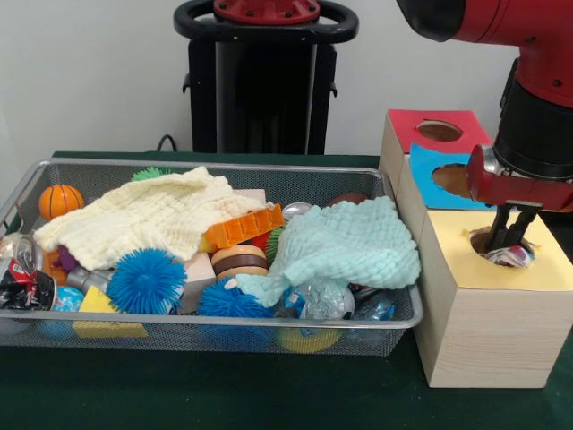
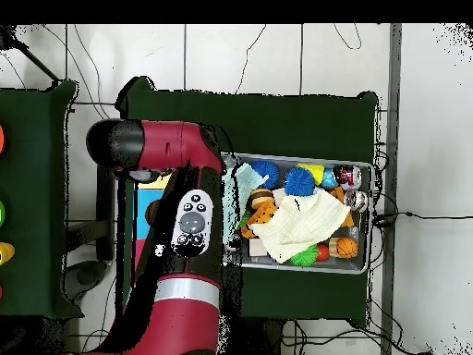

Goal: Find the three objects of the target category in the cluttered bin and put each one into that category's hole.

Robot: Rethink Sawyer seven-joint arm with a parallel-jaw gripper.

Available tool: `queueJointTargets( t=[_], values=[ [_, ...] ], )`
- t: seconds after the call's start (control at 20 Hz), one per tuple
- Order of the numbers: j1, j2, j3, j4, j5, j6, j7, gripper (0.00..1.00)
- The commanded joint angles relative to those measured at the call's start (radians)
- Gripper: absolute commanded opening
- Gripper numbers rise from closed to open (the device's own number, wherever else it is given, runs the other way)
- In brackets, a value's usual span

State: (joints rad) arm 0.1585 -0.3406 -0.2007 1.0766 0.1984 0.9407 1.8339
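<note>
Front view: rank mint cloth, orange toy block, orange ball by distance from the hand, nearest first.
The hand is in the yellow hole.
1. Mint cloth, at the bin's end beside the boxes.
2. Orange toy block, mid-bin, partly under the cream cloth.
3. Orange ball, in the bin's far-end corner.

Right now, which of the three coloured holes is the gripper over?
The yellow-topped hole, nearest the camera in the front view. The gripper reaches into it beside a crinkly wrapper; the blue hole and red hole lie behind, unoccupied.
</note>
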Motion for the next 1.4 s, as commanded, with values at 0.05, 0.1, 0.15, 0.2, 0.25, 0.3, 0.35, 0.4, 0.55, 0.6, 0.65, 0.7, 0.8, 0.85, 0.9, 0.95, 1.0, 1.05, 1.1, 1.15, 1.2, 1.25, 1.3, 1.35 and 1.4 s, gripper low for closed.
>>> queueJointTargets(
  t=[0.05, 0.1, 0.15, 0.2, 0.25, 0.3, 0.35, 0.4, 0.55, 0.6, 0.65, 0.7, 0.8, 0.85, 0.9, 0.95, 1.0, 1.05, 1.1, 1.15, 1.2, 1.25, 1.3, 1.35, 1.4],
  values=[
    [-0.033, -0.009, 0.048, 0.020, 0.017, 0.092, 0.173, 0.00],
    [-0.034, -0.011, 0.048, 0.024, 0.017, 0.090, 0.172, 0.00],
    [-0.036, -0.011, 0.049, 0.024, 0.017, 0.091, 0.169, 0.00],
    [-0.037, -0.013, 0.049, 0.030, 0.016, 0.087, 0.167, 0.00],
    [-0.039, -0.013, 0.050, 0.030, 0.016, 0.085, 0.164, 0.00],
    [-0.040, -0.013, 0.050, 0.030, 0.016, 0.083, 0.163, 0.00],
    [-0.041, -0.013, 0.050, 0.031, 0.016, 0.080, 0.161, 0.00],
    [-0.043, -0.014, 0.052, 0.034, 0.016, 0.074, 0.159, 0.00],
    [-0.052, -0.017, 0.066, 0.049, 0.025, 0.033, 0.151, 0.00],
    [-0.054, -0.018, 0.071, 0.062, 0.030, 0.001, 0.154, 0.00],
    [-0.056, -0.020, 0.076, 0.074, 0.034, -0.031, 0.157, 0.00],
    [-0.055, -0.019, 0.076, 0.082, 0.033, -0.065, 0.160, 0.00],
    [-0.060, -0.014, 0.086, 0.091, 0.040, -0.122, 0.164, 0.00],
    [-0.063, -0.014, 0.093, 0.098, 0.044, -0.146, 0.162, 0.00],
    [-0.066, -0.014, 0.101, 0.106, 0.048, -0.171, 0.161, 0.00],
    [-0.071, -0.015, 0.111, 0.118, 0.053, -0.197, 0.156, 0.00],
    [-0.075, -0.015, 0.119, 0.125, 0.056, -0.217, 0.152, 0.00],
    [-0.078, -0.015, 0.126, 0.132, 0.059, -0.237, 0.148, 0.00],
    [-0.080, -0.013, 0.129, 0.135, 0.060, -0.246, 0.148, 0.00],
    [-0.082, -0.012, 0.133, 0.140, 0.059, -0.262, 0.143, 0.00],
    [-0.083, -0.010, 0.134, 0.140, 0.058, -0.268, 0.143, 0.00],
    [-0.083, -0.009, 0.135, 0.141, 0.056, -0.276, 0.144, 0.00],
    [-0.083, -0.007, 0.136, 0.142, 0.054, -0.281, 0.145, 0.00],
    [-0.084, -0.006, 0.138, 0.141, 0.053, -0.287, 0.146, 0.00],
    [-0.085, -0.005, 0.140, 0.141, 0.052, -0.289, 0.145, 0.00]
  ],
)
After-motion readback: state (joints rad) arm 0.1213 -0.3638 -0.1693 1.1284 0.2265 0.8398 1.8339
